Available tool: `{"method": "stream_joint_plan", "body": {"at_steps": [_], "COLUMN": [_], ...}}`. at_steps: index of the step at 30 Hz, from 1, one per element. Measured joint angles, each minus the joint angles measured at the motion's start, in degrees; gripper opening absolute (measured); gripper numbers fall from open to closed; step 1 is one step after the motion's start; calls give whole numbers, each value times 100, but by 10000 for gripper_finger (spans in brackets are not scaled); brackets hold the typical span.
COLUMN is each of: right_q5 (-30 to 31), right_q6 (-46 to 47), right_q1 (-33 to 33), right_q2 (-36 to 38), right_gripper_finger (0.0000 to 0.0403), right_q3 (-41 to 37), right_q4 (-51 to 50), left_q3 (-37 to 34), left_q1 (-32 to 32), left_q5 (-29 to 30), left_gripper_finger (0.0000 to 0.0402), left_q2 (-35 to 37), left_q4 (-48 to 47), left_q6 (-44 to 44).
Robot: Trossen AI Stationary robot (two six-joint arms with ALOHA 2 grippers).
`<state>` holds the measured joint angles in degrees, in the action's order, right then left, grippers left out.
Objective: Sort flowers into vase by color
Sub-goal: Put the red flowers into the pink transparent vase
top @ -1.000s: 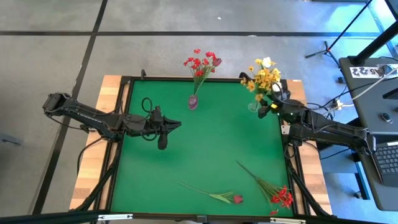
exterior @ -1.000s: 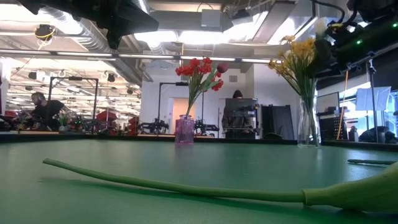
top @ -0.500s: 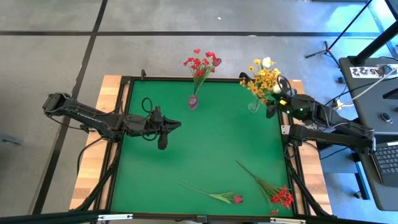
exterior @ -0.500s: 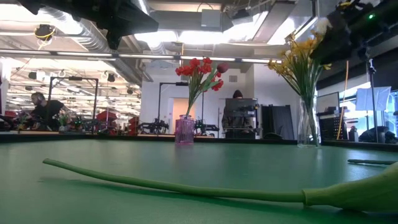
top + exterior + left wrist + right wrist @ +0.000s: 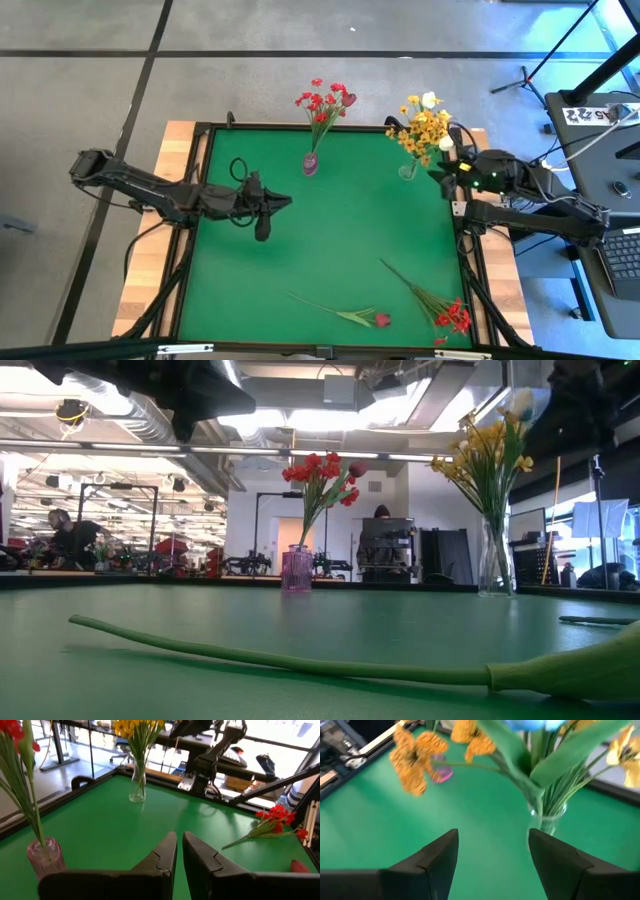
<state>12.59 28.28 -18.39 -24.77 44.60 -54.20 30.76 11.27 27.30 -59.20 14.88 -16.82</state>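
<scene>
A pink vase [image 5: 311, 163] at the far edge holds red flowers [image 5: 325, 100]. A clear vase [image 5: 409, 171] at the far right corner holds yellow-orange flowers [image 5: 424, 126] and white buds [image 5: 446, 144]. My right gripper [image 5: 492, 854] is open just right of the clear vase [image 5: 546, 822] and touches nothing. My left gripper [image 5: 180, 851] is shut and empty, hovering above the table's left half [image 5: 284, 201]. A dark red bud flower [image 5: 345, 314] and a red cluster flower [image 5: 432, 300] lie flat on the mat near the front edge.
The green mat [image 5: 330, 240] is bare in the middle between the vases and the lying flowers. A long green stem [image 5: 280, 661] lies across the low view's foreground. Cables, a stand and a laptop sit beyond the table's right edge [image 5: 600, 200].
My right gripper has drawn back from the clear vase toward the table's right edge and risen, tipping as it went. The flowers in the clear vase stay upright. My left arm has kept still.
</scene>
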Motion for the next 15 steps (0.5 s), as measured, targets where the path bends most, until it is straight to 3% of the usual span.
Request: {"method": "stream_joint_plan", "body": {"at_steps": [9, 15], "right_q5": [-1289, -1188], "right_q6": [152, 466], "right_q1": [0, 7], "right_q2": [0, 0], "right_gripper_finger": [241, 241], "right_q3": [275, 264], "right_q4": [-707, -595], "left_q3": [2, 2], "left_q1": [0, 0], "left_q5": [1, -1], "left_gripper_finger": [27, 27], "left_q2": [-563, -753], "left_q4": [12, 60], "left_q6": [-110, -349]}}
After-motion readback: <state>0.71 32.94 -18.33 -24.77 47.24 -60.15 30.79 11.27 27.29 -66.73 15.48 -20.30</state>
